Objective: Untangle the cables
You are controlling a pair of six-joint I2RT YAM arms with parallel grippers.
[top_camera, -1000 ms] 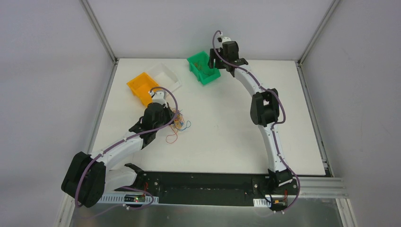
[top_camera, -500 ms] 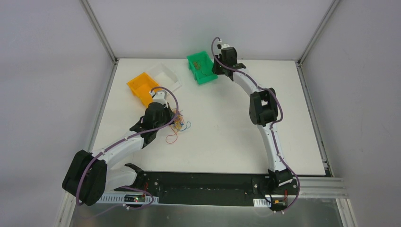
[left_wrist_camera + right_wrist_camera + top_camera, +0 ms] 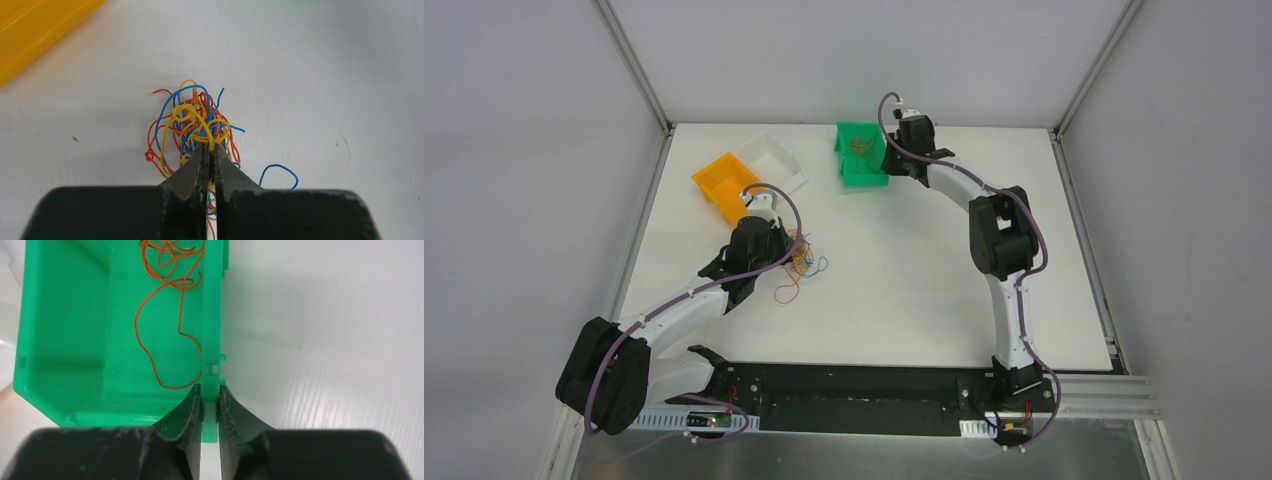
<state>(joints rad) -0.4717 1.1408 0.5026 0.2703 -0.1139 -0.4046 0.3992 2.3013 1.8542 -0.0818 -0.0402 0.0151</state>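
Observation:
The cables (image 3: 192, 122) form a tangle of thin orange, blue and yellow wires on the white table (image 3: 904, 270), seen from above as the tangle (image 3: 803, 256). My left gripper (image 3: 210, 149) is shut on the tangle's near side, with yellow strands pinched between its fingertips. A blue loop (image 3: 280, 172) lies just right of it. My right gripper (image 3: 210, 392) is shut on the right-hand wall of the green bin (image 3: 65, 340) at the back of the table. A thin orange wire (image 3: 170, 290) lies curled inside that bin.
An orange bin (image 3: 722, 183) and a white tray (image 3: 769, 160) stand at the back left, close behind the left arm. A loose orange wire (image 3: 786, 292) lies on the table just in front of the tangle. The green bin (image 3: 861, 178) stands at the back centre.
My right gripper has closed on the green bin's wall, and the bin has turned and shifted slightly right. The left gripper and the tangle have not moved.

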